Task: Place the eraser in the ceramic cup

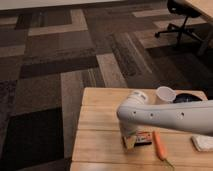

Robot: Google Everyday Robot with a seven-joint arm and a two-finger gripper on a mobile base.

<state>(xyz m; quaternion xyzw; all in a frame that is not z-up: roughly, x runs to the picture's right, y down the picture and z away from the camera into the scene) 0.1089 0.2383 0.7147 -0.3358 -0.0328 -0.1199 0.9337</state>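
The eraser (143,138), a small black block with an orange-red label, lies flat on the wooden table (100,125) near its front. My gripper (130,142) hangs below the white arm (165,116) and is over the eraser's left end, still well above it. The ceramic cup (165,94), small and white, stands upright at the table's far edge, behind the arm. The arm crosses the table from the right and hides the strip between the cup and the eraser.
An orange carrot (159,145) lies just right of the eraser. A white pad (202,143) lies at the right edge of view. A dark-blue bowl (187,97) stands right of the cup. An office chair (179,20) stands far back on the carpet.
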